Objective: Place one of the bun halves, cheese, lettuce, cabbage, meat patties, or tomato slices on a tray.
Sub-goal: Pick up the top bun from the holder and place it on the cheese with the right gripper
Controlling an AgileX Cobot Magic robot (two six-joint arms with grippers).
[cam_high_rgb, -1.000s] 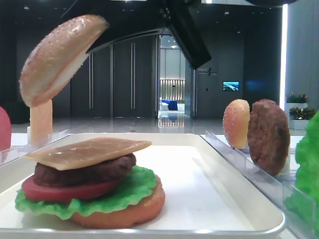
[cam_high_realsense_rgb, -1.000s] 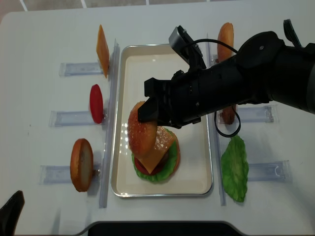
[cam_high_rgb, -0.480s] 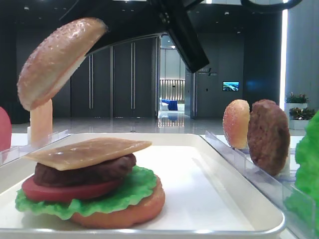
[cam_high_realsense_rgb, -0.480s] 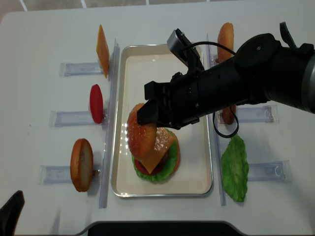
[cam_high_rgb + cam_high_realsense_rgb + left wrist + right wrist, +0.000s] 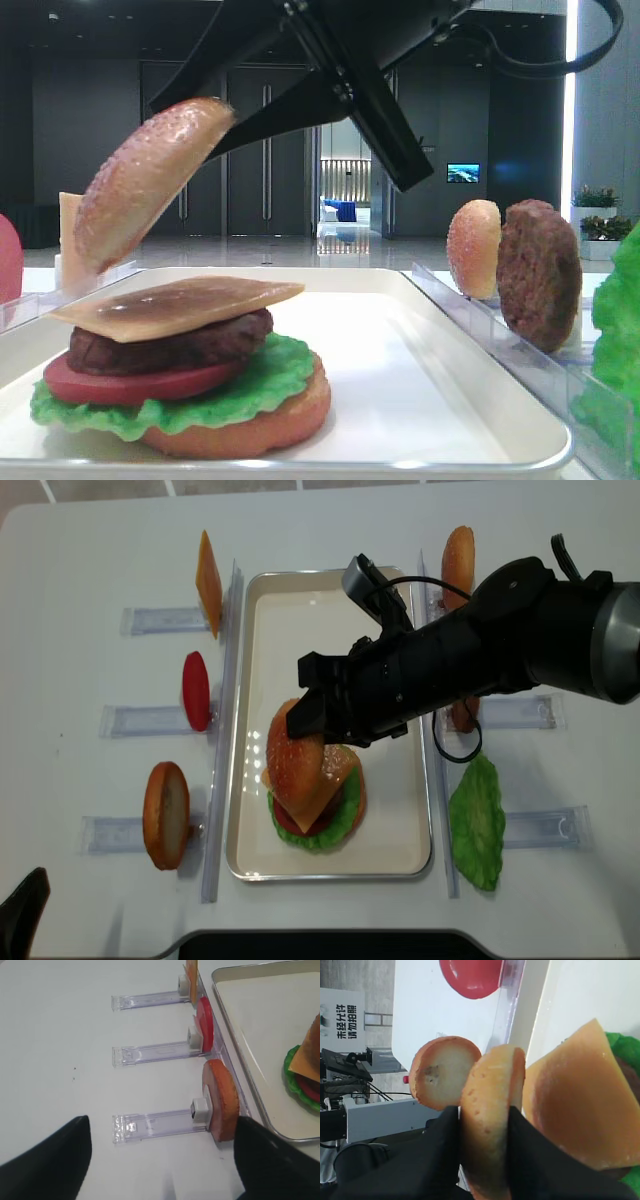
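Right gripper [image 5: 485, 1160] clamps top bun [image 5: 150, 180] by edge, tilted above cheese [image 5: 180, 303], frame centre-left, for capping stack on tray [image 5: 440, 400].

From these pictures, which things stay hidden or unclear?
- Left gripper: in the left wrist view only two dark blurred shapes at the bottom edge; open, but its details unclear.
- Stacked round dark brown meat patty: overhead, the thin tan-orange cheese square and the domed golden-brown top bun cover it.

Your right gripper [image 5: 303, 718] now carries the top bun [image 5: 150, 180] lower, just above the cheese [image 5: 178, 302].
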